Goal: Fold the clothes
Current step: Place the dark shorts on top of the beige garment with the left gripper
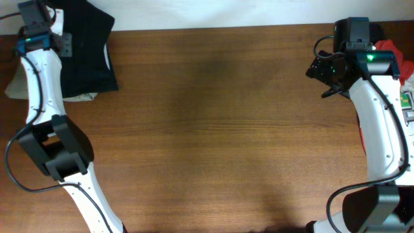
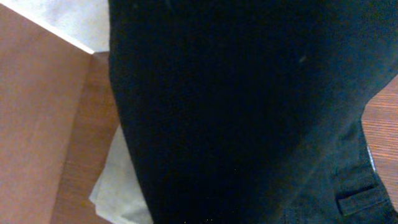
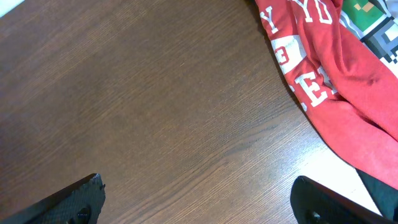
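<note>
Black garment [image 1: 87,48] lies at the bench's [image 1: 213,129] far-left corner, over a pale cloth [image 2: 121,186].
Left claw [image 1: 45,32] above it, gripping it; right claw [image 3: 196,186] spread, empty, beside red shirt [image 3: 329,74] at the bench's right edge.

The only lettering stands on the red garment [image 3: 339,93] in the right wrist view, as white block capitals [image 3: 311,12] running tilted across the cloth; at the garment's upper edge, cut off by the frame, a "Y" and then "YD" can be made out; just below these, on the same garment, sits a character that reads as "3" or a turned "E"; lower again, toward the garment's left hem, further capitals look like "E" shapes, creased so that no whole word can be read; to the right of the red garment a blocky-patterned cloth [image 3: 373,25] carries green, white and black squares, a print rather than legible characters; in the overhead view the red garment is too small to read.
</note>
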You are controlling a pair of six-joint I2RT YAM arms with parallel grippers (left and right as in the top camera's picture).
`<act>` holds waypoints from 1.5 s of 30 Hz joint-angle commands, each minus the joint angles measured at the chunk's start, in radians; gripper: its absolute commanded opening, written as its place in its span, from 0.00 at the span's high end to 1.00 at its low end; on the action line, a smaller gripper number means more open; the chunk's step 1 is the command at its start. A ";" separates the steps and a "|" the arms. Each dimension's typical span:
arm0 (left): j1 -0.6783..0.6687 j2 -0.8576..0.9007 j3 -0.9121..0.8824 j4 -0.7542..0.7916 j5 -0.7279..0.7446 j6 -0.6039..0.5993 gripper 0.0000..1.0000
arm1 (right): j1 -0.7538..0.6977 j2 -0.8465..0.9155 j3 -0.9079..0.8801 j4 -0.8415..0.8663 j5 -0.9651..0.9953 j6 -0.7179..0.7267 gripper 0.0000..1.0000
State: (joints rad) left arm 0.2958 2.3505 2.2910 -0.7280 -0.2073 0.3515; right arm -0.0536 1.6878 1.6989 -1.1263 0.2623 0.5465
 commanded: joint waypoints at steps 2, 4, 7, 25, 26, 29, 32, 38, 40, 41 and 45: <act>0.055 0.020 0.033 0.032 -0.001 -0.024 0.99 | 0.000 0.002 0.006 0.000 0.019 0.009 0.01; 0.065 0.035 0.033 0.047 0.055 -0.021 1.00 | 0.000 0.002 0.006 0.000 0.019 0.009 0.01; 0.076 0.078 0.033 0.079 0.102 -0.021 0.99 | 0.000 0.002 0.006 0.000 0.019 0.009 0.01; 0.093 0.178 0.038 0.336 -0.164 -0.025 0.34 | 0.000 0.002 0.006 0.000 0.019 0.009 0.02; 0.090 0.156 0.038 0.335 -0.187 -0.025 0.32 | 0.000 0.002 0.006 0.000 0.019 0.009 0.01; 0.090 0.087 0.038 0.320 -0.179 -0.108 0.31 | 0.000 0.002 0.006 0.000 0.019 0.009 0.01; 0.090 0.052 0.038 0.265 -0.059 -0.183 0.64 | 0.000 0.002 0.006 0.000 0.019 0.009 0.01; 0.091 0.091 0.015 0.050 0.088 -0.183 0.75 | 0.000 0.002 0.006 0.000 0.019 0.009 0.01; 0.092 0.116 -0.007 -0.003 0.088 -0.183 0.83 | 0.000 0.002 0.006 0.000 0.019 0.009 0.01; 0.095 0.130 -0.013 -0.018 0.088 -0.183 0.89 | 0.000 0.002 0.006 0.000 0.019 0.009 0.01; 0.109 0.179 -0.016 -0.044 0.086 -0.196 0.92 | 0.000 0.002 0.006 0.000 0.019 0.009 0.01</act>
State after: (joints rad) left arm 0.3885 2.4615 2.2940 -0.7567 -0.1417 0.1780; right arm -0.0536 1.6878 1.6989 -1.1259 0.2623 0.5461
